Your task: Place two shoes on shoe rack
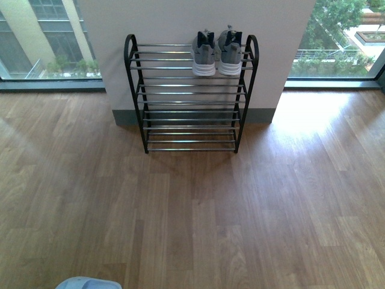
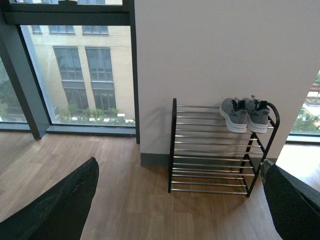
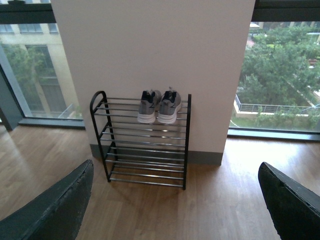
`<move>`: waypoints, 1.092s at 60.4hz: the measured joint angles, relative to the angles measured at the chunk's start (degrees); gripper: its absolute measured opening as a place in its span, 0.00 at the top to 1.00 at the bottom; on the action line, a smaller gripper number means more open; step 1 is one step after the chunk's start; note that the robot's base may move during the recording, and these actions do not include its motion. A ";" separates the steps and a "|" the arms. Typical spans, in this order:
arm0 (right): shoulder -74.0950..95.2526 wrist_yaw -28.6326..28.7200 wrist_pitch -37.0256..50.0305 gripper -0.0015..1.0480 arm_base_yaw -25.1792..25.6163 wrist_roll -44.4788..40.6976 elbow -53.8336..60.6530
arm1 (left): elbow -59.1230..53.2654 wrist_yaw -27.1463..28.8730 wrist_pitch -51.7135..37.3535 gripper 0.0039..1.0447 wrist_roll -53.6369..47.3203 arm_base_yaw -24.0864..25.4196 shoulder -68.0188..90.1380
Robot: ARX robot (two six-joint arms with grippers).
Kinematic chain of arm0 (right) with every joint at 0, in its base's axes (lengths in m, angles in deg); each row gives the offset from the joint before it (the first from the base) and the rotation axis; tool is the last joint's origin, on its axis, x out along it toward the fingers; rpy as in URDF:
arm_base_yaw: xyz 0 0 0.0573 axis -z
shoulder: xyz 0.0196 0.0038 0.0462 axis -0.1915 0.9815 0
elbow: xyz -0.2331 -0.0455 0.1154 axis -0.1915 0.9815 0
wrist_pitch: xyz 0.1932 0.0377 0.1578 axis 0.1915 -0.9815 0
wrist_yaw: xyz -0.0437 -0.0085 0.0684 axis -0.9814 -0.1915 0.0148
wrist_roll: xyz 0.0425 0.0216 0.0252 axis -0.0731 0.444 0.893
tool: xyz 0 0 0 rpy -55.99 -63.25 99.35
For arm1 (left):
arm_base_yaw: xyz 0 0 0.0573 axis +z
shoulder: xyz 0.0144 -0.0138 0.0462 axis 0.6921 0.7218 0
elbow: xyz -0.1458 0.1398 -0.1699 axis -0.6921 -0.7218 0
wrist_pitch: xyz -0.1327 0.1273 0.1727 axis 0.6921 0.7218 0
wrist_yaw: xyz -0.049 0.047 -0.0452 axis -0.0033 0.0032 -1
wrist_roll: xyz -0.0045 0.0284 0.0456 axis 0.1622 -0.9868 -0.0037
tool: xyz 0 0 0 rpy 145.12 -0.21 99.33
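The black shoe rack [image 1: 137, 96] with chrome rods stands against the white wall pillar. Two grey sneakers with white soles [image 1: 204, 53] [image 1: 230, 50] sit side by side on the right half of its top tier, heels outward. They also show in the left wrist view [image 2: 234, 114] and the right wrist view [image 3: 148, 106]. A pale blue slide [image 1: 88, 283] peeks in at the lower edge of the front view. My left gripper [image 2: 182, 205] is open and holds nothing. My right gripper [image 3: 175, 205] is open too, well back from the rack [image 3: 186, 135].
Wood-plank floor [image 1: 198, 211] stretches from the rack toward me. Floor-to-ceiling windows [image 1: 42, 36] flank the pillar on both sides. The rack's three lower tiers [image 1: 192, 120] hold nothing.
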 joint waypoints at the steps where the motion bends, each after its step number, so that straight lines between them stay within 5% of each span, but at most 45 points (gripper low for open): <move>1: -0.02 0.07 0.00 0.09 0.00 0.00 0.00 | 0.00 0.00 0.00 0.09 -0.02 0.00 0.00; 66: -0.02 0.09 0.00 0.09 0.00 0.00 0.00 | 0.00 0.02 0.00 0.09 -0.02 0.00 0.00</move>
